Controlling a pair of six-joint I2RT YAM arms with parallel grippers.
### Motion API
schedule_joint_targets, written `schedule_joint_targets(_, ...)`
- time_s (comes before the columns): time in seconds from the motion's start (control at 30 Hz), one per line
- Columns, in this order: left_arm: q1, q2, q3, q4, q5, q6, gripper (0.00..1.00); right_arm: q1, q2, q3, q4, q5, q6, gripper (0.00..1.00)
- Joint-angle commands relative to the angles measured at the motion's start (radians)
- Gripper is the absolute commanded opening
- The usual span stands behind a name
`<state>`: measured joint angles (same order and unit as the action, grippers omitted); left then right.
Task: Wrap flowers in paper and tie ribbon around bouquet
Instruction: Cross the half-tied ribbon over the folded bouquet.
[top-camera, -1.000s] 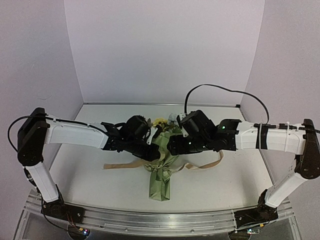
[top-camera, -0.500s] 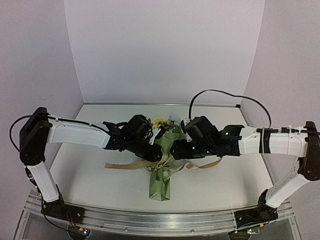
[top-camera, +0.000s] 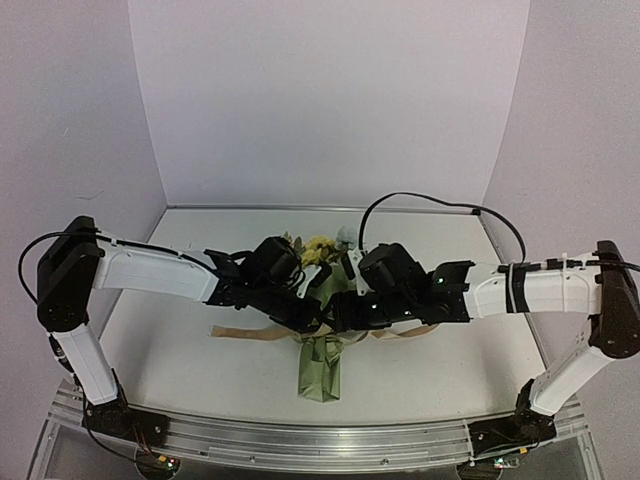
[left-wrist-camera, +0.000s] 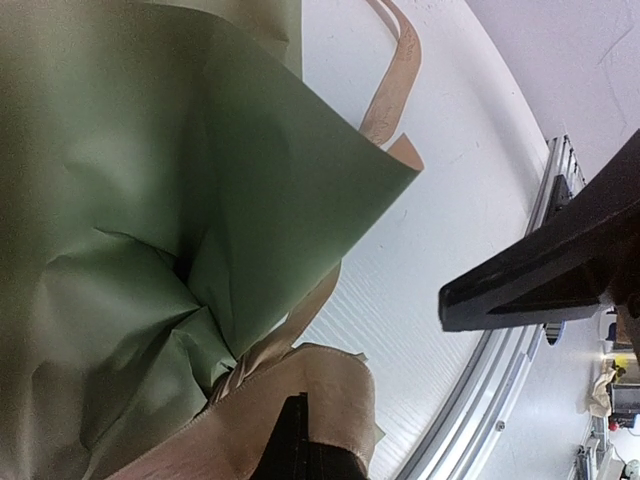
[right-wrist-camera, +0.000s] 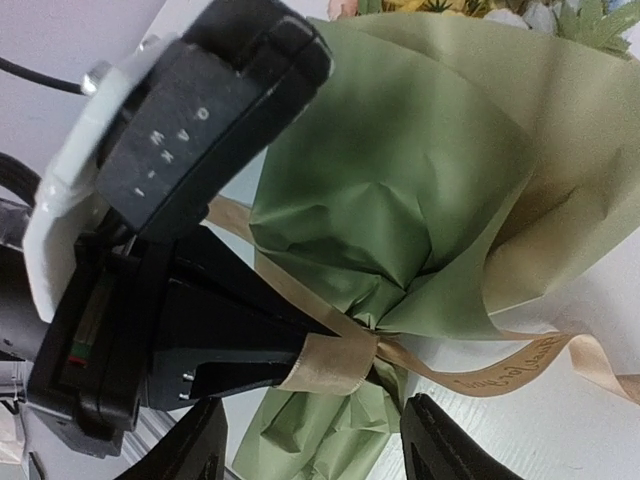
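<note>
Olive-green paper-cone bouquet (top-camera: 322, 345) with yellow flowers lies centre frame on white desk (top-camera: 170, 350). Your left end effector (right-wrist-camera: 295, 366) pinches glossy tan ribbon (right-wrist-camera: 335, 362) at cone waist: hold tension. Your right end effector (right-wrist-camera: 320, 450) is half-wide, astride stem end: take loose ribbon tail only.

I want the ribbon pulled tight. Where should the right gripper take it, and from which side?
Probably the ribbon by its lettered tail, right of the bouquet's pinched neck, from above, jaws across its narrow width: it curves up off the table there. The left gripper is shut on the ribbon at the neck's other side.
</note>
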<state>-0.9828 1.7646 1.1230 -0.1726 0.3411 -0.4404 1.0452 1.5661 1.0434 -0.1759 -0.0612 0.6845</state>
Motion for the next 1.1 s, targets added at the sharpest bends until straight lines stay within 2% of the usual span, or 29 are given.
schedule_joint_targets(0.0, -0.004, -0.057, -0.017, 0.060, 0.020, 0.017, 0.00, 0.013, 0.033, 0.042, 0.034, -0.014, 0.024, 0.58)
schedule_joint_targets(0.2, -0.004, -0.062, -0.023, 0.064, 0.030, 0.017, 0.00, 0.014, 0.060, 0.052, 0.034, 0.010, 0.039, 0.46)
schedule_joint_targets(0.4, -0.004, -0.074, -0.030, 0.060, 0.023, 0.019, 0.00, 0.013, 0.087, 0.071, 0.033, 0.011, 0.043, 0.38)
schedule_joint_targets(0.5, -0.004, -0.078, -0.034, 0.054, 0.017, 0.019, 0.00, 0.014, 0.086, 0.072, 0.033, 0.018, 0.043, 0.28)
schedule_joint_targets(0.63, -0.004, -0.091, -0.048, 0.056, 0.001, 0.011, 0.00, 0.014, 0.090, 0.072, 0.030, 0.016, 0.039, 0.07)
schedule_joint_targets(0.7, -0.004, -0.108, -0.057, 0.057, -0.019, 0.004, 0.05, 0.016, 0.092, 0.072, 0.028, 0.016, 0.034, 0.00)
schedule_joint_targets(0.83, -0.004, -0.171, -0.095, 0.061, -0.092, -0.026, 0.15, 0.030, 0.089, 0.075, 0.024, 0.021, 0.003, 0.00)
schedule_joint_targets(0.93, -0.002, -0.245, -0.140, 0.072, -0.160, -0.063, 0.26, 0.045, 0.079, 0.073, 0.023, 0.031, -0.028, 0.00)
schedule_joint_targets(1.07, 0.024, -0.322, -0.209, 0.055, -0.288, -0.152, 0.29, 0.057, 0.062, 0.069, 0.022, 0.048, -0.059, 0.00)
